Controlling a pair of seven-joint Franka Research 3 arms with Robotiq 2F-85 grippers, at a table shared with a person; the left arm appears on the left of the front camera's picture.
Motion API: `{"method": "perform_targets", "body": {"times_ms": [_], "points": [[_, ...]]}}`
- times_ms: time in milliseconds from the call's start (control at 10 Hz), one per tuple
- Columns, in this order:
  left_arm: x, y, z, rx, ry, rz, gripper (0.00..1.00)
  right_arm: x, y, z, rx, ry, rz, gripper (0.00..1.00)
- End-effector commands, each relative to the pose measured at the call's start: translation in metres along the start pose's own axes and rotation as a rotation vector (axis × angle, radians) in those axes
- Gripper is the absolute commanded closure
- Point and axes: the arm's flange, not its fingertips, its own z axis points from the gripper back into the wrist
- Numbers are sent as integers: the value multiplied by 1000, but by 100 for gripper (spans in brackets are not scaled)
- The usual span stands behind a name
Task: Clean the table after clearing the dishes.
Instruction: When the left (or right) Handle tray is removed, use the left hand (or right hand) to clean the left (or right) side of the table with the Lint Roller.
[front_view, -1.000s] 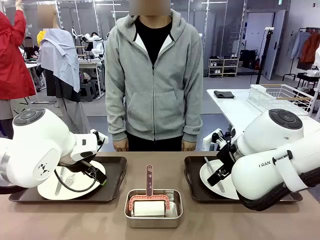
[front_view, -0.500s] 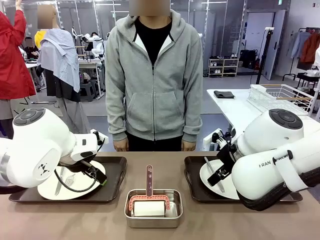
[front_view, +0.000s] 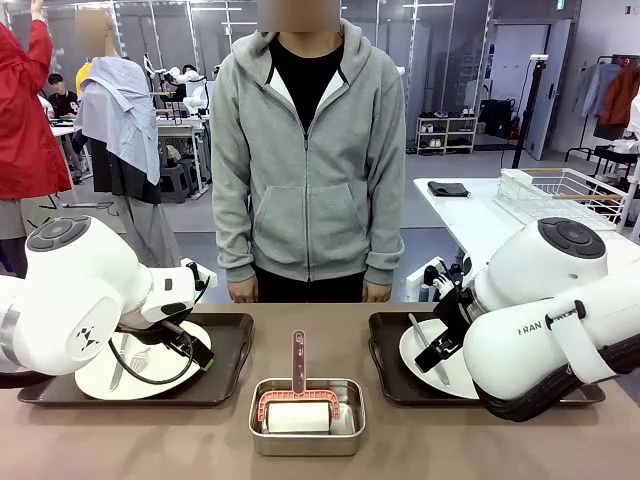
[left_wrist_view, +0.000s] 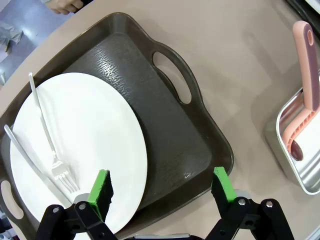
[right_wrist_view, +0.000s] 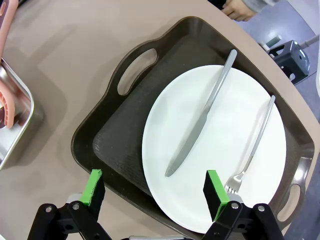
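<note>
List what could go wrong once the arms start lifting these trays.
1. A knife and fork lie loose on the right plate. If the right tray tilts, they could slide off.
2. The open left gripper has one pad over the left plate, so closing might catch the plate instead of the left tray.
3. The steel pan sits between the trays; a tray swung inward might knock it.
</note>
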Motion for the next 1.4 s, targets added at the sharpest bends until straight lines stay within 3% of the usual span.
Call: {"method": "perform_targets", "body": {"times_ms": [0, 100, 300, 500, 700, 800, 1000, 1100, 1300], "points": [[0, 0, 0, 0, 0, 0, 0, 0, 0, 0, 0, 0, 0, 0], [11, 10, 1, 19, 28, -17, 0, 12, -10, 1, 28, 3, 11, 0], [35, 36, 17, -89, 56, 25, 0, 43, -34, 19, 63, 16, 17, 0], [56, 63, 43, -242, 64, 95, 0, 67, -60, 41, 186, 49, -64, 0], [54, 107, 72, -477, 15, 182, 0, 67, -114, 67, 484, 42, -318, 0], [10, 177, 101, -839, -236, 449, 0, 15, -169, 105, 702, -111, -621, 0], [0, 188, 103, -857, -269, 505, 0, 3, -176, 110, 695, -144, -661, 0], [-29, 207, 106, -945, -346, 598, 0, -28, -193, 121, 679, -220, -736, 0], [-85, 237, 114, -1002, -502, 705, 0, -93, -232, 136, 708, -342, -898, 0]]}}
